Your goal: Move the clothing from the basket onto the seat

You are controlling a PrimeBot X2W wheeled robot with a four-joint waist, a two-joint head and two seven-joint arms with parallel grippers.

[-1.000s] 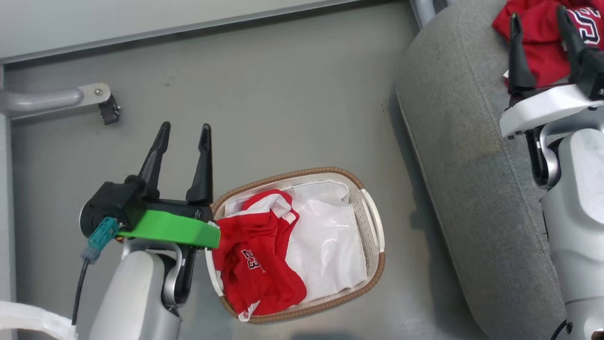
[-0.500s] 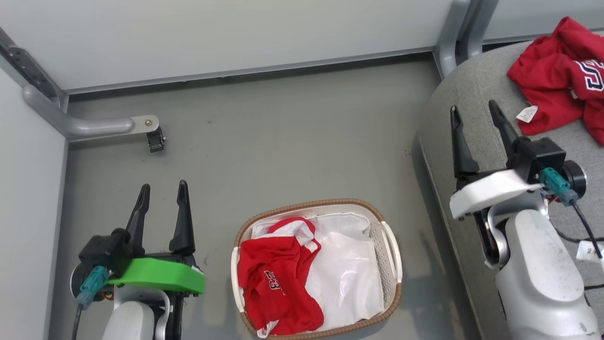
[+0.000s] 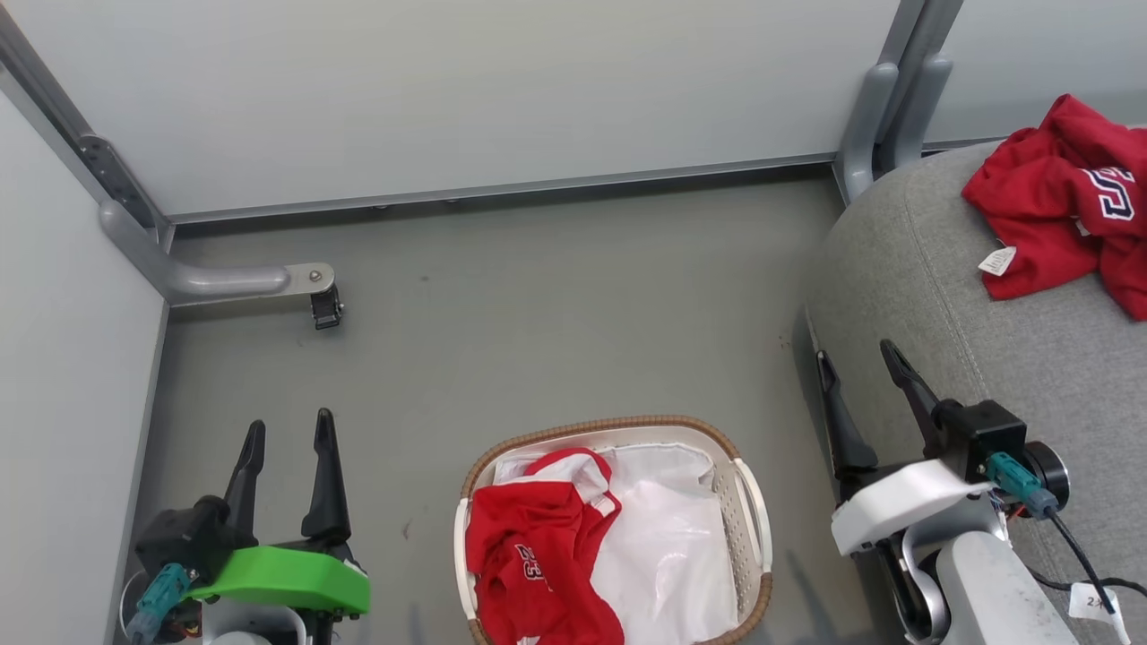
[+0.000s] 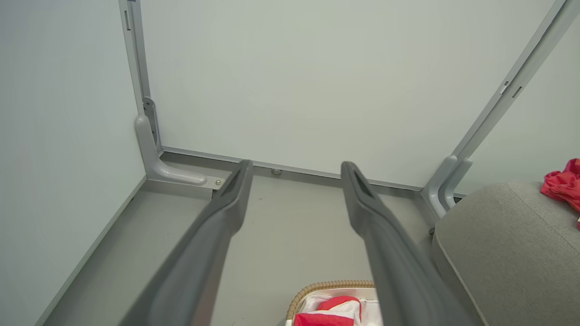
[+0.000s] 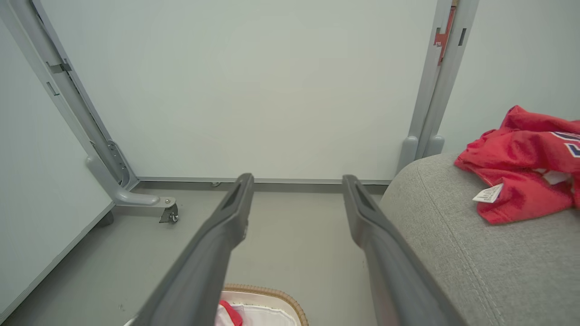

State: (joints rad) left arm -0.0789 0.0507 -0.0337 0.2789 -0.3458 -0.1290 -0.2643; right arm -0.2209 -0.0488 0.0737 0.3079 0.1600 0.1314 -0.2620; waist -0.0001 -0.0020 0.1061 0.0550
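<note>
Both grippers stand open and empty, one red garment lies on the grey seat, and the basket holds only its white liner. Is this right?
Not quite. The head view shows the basket holding a red "23" garment on the left part of its white liner. The rest holds: left gripper and right gripper open and empty, another red garment on the grey seat.

Clothing (image 3: 529,546) is red, basket (image 3: 745,528) white and brown, seat (image 3: 941,296) grey

Grey floor (image 3: 556,340) runs ahead of my left gripper (image 3: 291,421) to a pale panel wall (image 3: 493,90). Beyond the gripper, slightly left: a grey metal foot bracket (image 3: 242,279) with a small black caster (image 3: 326,309). A side wall (image 3: 63,376) stands close on its left.
</note>
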